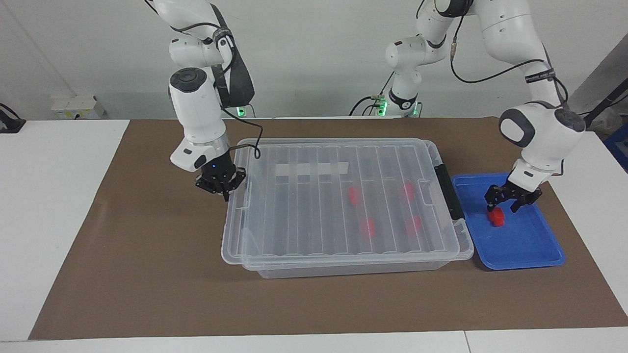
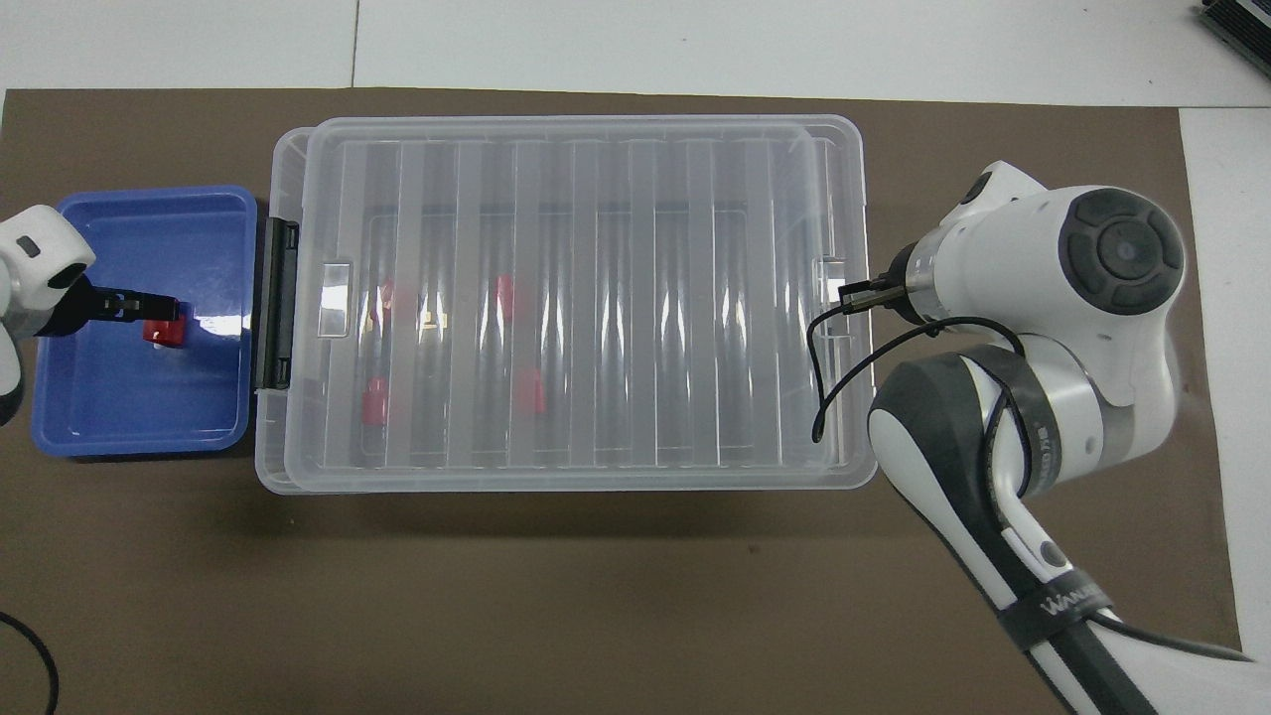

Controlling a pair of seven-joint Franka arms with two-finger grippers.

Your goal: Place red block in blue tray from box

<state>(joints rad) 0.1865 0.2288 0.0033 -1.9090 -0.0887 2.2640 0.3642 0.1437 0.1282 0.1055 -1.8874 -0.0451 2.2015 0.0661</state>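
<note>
The box (image 1: 343,245) is a clear bin with its ribbed lid (image 2: 566,288) partly raised, in the middle of the table. Several red blocks (image 1: 367,227) show through the lid, toward the left arm's end. The blue tray (image 1: 530,245) lies beside the box at the left arm's end; it also shows in the overhead view (image 2: 139,407). One red block (image 1: 498,216) lies in the tray (image 2: 162,332). My left gripper (image 1: 505,206) is open just above this block. My right gripper (image 1: 224,192) is at the lid's edge at the right arm's end (image 2: 856,291).
A black latch (image 1: 449,191) closes the box end beside the tray. A whitish streak shows on the lid. A brown mat (image 1: 147,274) covers the table. The right arm's black cable (image 2: 824,387) hangs over the lid's corner.
</note>
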